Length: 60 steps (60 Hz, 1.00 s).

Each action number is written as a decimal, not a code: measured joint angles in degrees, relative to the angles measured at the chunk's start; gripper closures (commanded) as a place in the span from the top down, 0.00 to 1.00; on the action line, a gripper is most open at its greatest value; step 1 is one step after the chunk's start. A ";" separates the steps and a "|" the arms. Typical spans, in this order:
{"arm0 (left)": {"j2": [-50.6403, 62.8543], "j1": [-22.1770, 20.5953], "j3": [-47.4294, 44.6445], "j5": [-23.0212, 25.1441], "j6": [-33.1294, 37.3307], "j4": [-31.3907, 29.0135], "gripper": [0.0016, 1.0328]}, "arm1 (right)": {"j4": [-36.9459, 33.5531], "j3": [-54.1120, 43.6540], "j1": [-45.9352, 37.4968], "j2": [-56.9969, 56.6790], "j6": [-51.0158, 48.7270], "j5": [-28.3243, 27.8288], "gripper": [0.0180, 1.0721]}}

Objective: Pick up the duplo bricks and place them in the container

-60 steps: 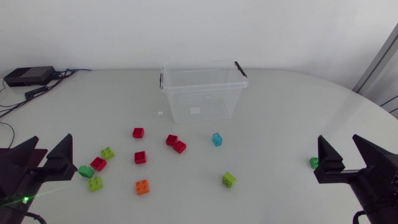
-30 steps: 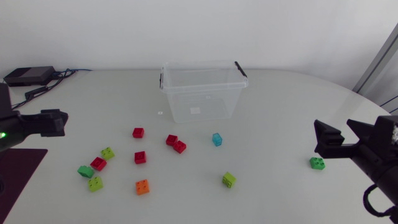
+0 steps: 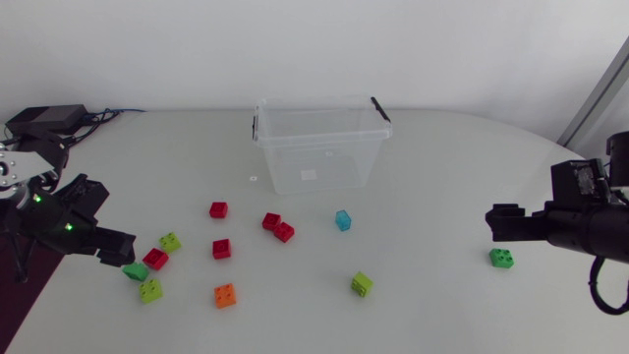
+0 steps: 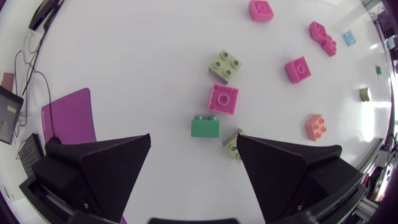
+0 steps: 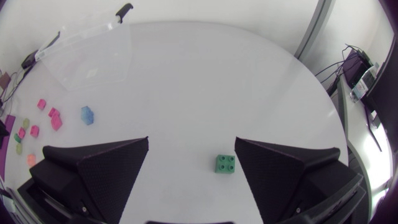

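Left gripper (image 4: 194, 140): fingers spread wide, nothing held, over the small dark green plastic duplo brick (image 4: 205, 127), lower left of the head view.
Neighbours: a red brick (image 4: 222, 99) and a lime brick (image 4: 234, 143) sit just beside it.
Right gripper (image 5: 191, 142): wide open, empty; a lone green studded brick (image 5: 225, 163) lies just ahead.
Container (image 3: 295, 169): clear plastic box, upper centre, no bricks inside.
Risk: closing in that crowd could catch or shove a neighbour, and a skewed pinch may drop the brick.

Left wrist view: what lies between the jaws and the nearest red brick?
A green brick, just ahead of the open jaws, short of the red brick; left wrist view.
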 measured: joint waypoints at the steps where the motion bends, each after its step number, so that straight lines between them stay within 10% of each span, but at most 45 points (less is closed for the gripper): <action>1: 1.22 0.26 0.00 0.04 1.38 -0.24 0.93 | -2.21 1.64 -0.13 1.29 -1.44 0.00 0.95; 60: 15.37 1.40 0.74 6.38 5.57 5.33 0.34 | -5.46 3.37 -5.14 3.28 -11.32 -5.90 0.95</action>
